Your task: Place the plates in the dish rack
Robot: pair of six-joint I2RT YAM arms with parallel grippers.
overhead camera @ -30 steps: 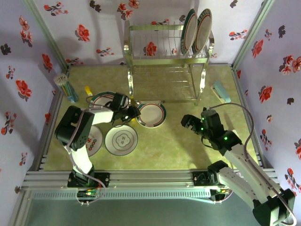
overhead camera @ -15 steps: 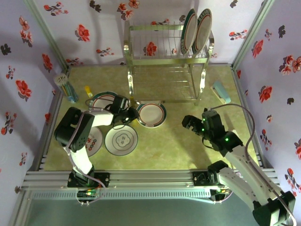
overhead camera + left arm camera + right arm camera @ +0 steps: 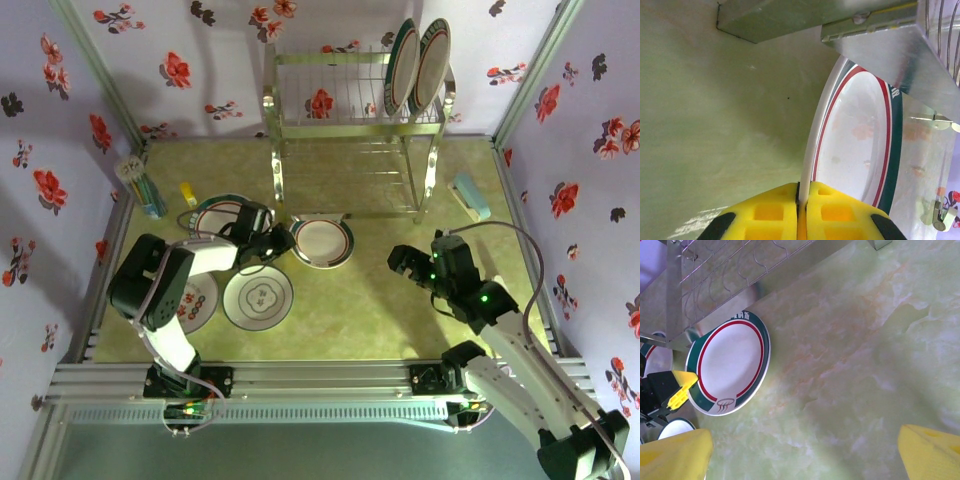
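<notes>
1. Left fingers pinch the thin rim of a banded plate; right fingers hang spread wide, well apart.
2. The dish rack overhangs that plate's far edge on the tabletop; lifting straight up could knock its frame.
3. The rim grip looks shallow, so the plate may pivot or slip.
4. Two racked plates could be clipped on insertion.

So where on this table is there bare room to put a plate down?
Bare green tabletop runs between the green-and-red banded plate the left tool grips and the open right tool, down to the near edge. Crowded: the left side, where the plain motif plate, red-patterned plate and left arm sit close together.
</notes>
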